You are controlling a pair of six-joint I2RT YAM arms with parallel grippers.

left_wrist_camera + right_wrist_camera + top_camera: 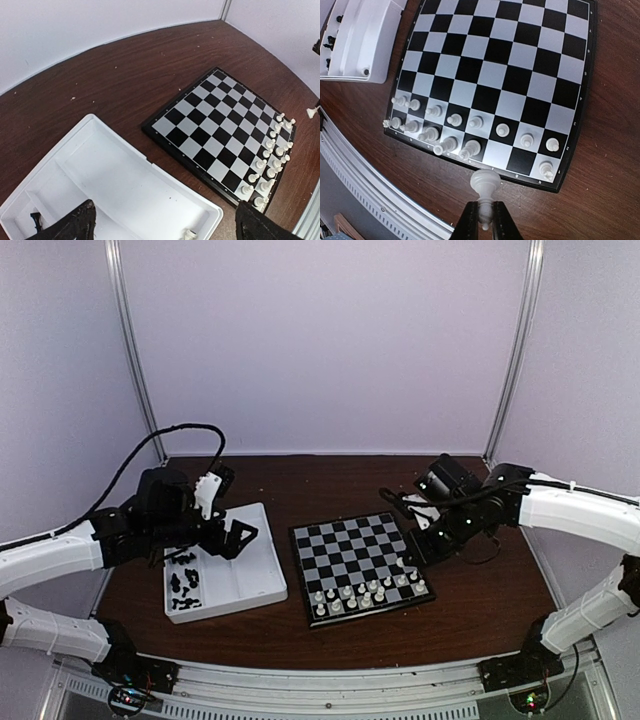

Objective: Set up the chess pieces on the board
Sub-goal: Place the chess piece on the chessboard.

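The right gripper (pixel 485 212) is shut tight on a white piece (pixel 485 184). The bare back-row squares (pixel 520 161) on the board (pixel 520 75) lie just ahead of it.

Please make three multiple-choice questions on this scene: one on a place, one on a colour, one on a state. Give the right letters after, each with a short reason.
1. Where do the black pieces lie?
A. on the far rows of the board
B. in the white tray
C. on the bare table

2. What colour is the piece that the right pincer carries?
A. black
B. cream-white
C. red

3. In what state is the left pincer?
A. open, holding nothing
B. shut on a black piece
C. shut on the tray's rim

Answers:
1. B: the top view shows the dark figures in the tray and none on the board.
2. B: the right wrist view shows a pale figure clamped just off the board's near edge.
3. A: in the left wrist view its jaws stand wide apart above the tray, with nothing between them.
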